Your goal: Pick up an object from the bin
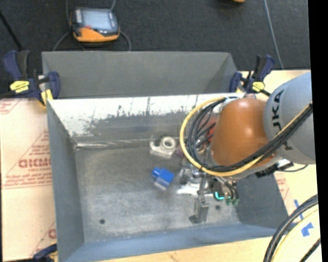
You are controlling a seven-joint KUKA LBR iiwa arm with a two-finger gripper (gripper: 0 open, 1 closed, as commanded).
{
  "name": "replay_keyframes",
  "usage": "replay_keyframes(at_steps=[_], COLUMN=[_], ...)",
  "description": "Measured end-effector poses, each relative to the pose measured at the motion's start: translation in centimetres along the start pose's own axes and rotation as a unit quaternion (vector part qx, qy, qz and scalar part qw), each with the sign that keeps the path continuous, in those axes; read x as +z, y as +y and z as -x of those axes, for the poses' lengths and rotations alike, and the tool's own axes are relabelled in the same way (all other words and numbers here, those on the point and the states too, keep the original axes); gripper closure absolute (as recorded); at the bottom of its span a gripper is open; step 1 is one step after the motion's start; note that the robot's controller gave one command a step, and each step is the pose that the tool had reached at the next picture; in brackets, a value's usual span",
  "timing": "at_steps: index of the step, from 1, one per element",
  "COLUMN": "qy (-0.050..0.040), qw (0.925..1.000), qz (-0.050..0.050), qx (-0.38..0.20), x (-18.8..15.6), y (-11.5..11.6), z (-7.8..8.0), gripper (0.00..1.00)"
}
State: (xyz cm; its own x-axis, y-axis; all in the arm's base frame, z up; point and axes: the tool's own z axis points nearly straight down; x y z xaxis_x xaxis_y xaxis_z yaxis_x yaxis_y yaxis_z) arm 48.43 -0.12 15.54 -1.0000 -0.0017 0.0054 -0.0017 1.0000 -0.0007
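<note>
Above grey bin [116, 212] floor, held gripper [200, 212] low at five o'clock, fingers seemingly together, empty; picked nothing yet.

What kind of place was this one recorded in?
Probably a robotics lab's grasping station: a KUKA arm reaches into a grey metal bin holding loose small things, such as a blue piece and a pale ring-shaped part.

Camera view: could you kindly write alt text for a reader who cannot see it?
The gripper hangs low in the grey bin, right of centre. A small blue object lies just left of it, and a whitish piece farther back.
</note>
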Motion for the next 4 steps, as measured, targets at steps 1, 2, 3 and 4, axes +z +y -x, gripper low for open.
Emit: replay_keyframes(at_steps=[1,2,3,4], qy=[-0.0119,-0.0083,-0.0062,-0.0095], qw=[0.9994,0.9979,0.9980,0.9983], qz=[-0.001,0.000,0.000,-0.001], qx=[-0.032,-0.064,-0.062,-0.058], x=[8.4,8.1,8.2,-6.7], y=[-0.5,3.2,3.1,3.1], z=[5.9,10.2,10.0,10.6], gripper=[0.00,0.00,1.00,1.00])
